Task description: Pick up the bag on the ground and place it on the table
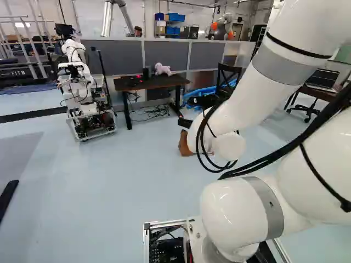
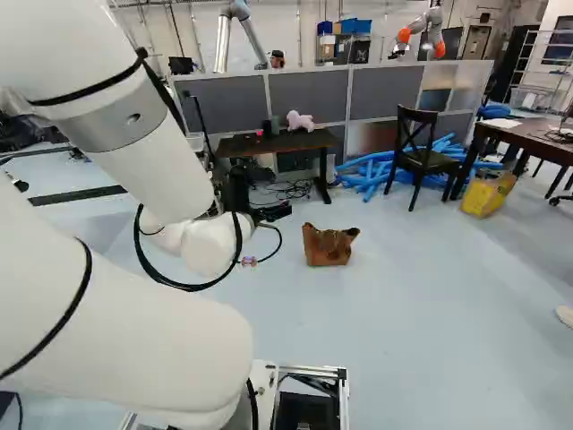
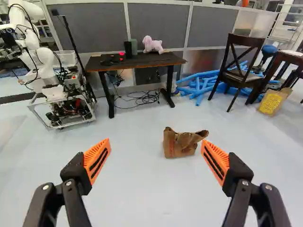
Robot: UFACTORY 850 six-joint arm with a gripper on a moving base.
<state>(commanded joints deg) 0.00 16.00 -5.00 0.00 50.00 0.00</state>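
A brown bag (image 1: 184,144) sits on the pale floor (image 1: 109,186), partly hidden behind the white arm (image 1: 241,104) in the left base view, as another robot (image 1: 85,93) stands beside a dark-topped table (image 1: 162,83) bearing a pink plush toy (image 1: 163,69). In the right base view, the black gripper (image 2: 269,213) hangs near the arm's lower bend, with the bag upright on the floor to its right; a dark wooden chair (image 2: 423,159) and blue tubes (image 2: 369,176) stand behind, and a yellow package (image 2: 488,193) rests by a second table (image 2: 528,134). In the wrist view, the fingers are spread wide, their orange pads (image 3: 98,160) well apart, the bag ahead of them on the open floor, short of the dark-topped table.
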